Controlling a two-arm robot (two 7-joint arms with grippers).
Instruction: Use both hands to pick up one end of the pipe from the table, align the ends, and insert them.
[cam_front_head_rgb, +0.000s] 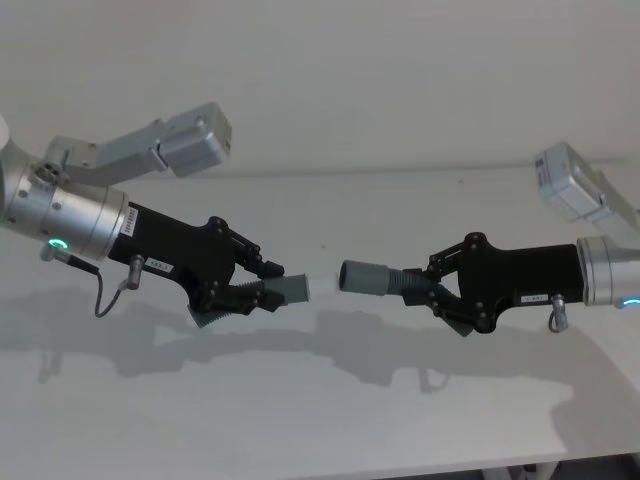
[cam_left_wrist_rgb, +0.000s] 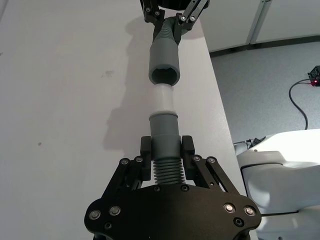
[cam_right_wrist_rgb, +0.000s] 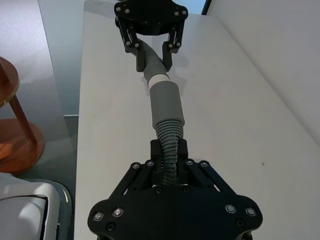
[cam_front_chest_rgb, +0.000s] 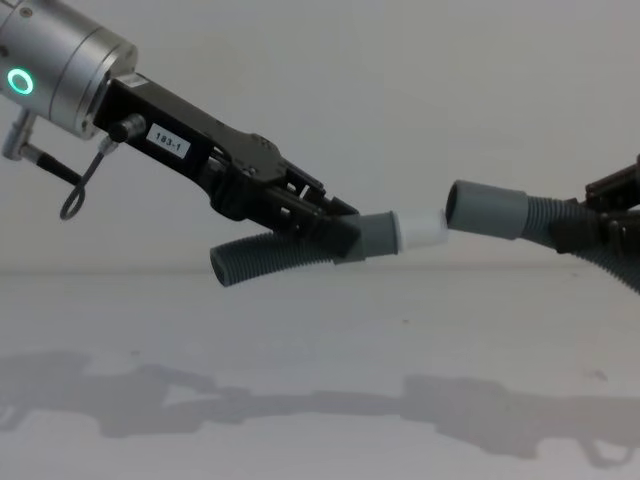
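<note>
Both pipe pieces hang above the white table (cam_front_head_rgb: 320, 420). My left gripper (cam_front_head_rgb: 272, 288) is shut on one ribbed piece (cam_front_chest_rgb: 265, 260) just behind its grey cuff (cam_front_chest_rgb: 378, 236), whose narrower white tip (cam_front_chest_rgb: 420, 230) points right. My right gripper (cam_front_head_rgb: 425, 285) is shut on the ribbed hose (cam_right_wrist_rgb: 170, 135) of the other piece, and its wide hollow cuff (cam_front_head_rgb: 365, 277) faces left. The two ends are lined up. The white tip (cam_left_wrist_rgb: 162, 100) sits right at the cuff's open mouth (cam_left_wrist_rgb: 164, 75). A small gap separates them in the head view.
The table's side edge (cam_left_wrist_rgb: 212, 90) drops to a grey floor with a white robot base (cam_left_wrist_rgb: 280, 165) and a cable. A wooden stool (cam_right_wrist_rgb: 15, 130) stands beyond the same side of the table. The arms' shadows lie on the surface below.
</note>
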